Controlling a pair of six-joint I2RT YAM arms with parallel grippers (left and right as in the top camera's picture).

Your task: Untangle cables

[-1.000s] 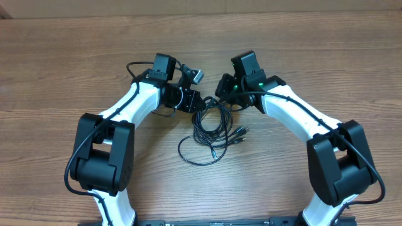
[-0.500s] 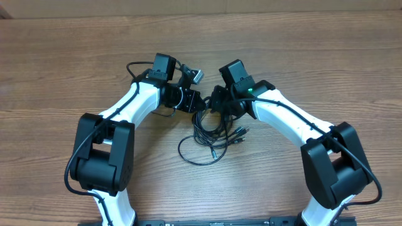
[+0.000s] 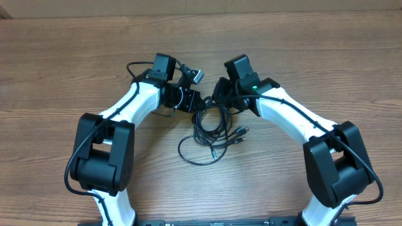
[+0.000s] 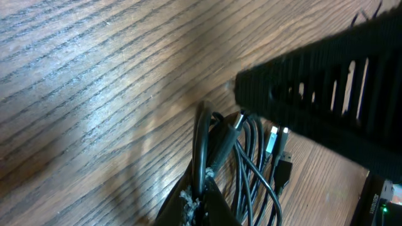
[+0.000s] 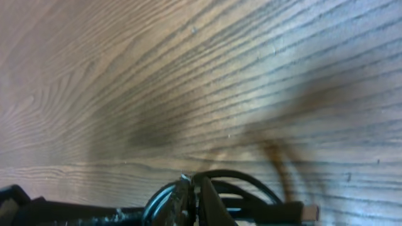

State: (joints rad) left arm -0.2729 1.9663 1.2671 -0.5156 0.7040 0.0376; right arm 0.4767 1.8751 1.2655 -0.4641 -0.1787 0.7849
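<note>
Because both wrists crowd together over the middle of the table, the overhead view hides the fingertips, so the grip must be read from the wrist cameras. The left gripper is cut off at the bottom edge. Its jaws are closed to a point and several black strands run straight into the pinch, so it has hold of the cables. The right gripper is also clipped by the frame edge, with its jaws closed. Strands arc out on both sides of its tips, but whether any is pinched cannot be told. A blurred ribbed black bar blocks the upper right of the left wrist view, and what it belongs to is unclear. The cables lie in a loose tangled bundle on the table between the two grippers, with the top of the bundle at the fingertips. They are thin and black, in several overlapping loops, with one wider loop trailing toward the robot's base. Small plugs fan out on the bundle's right side, some silver-tipped.
</note>
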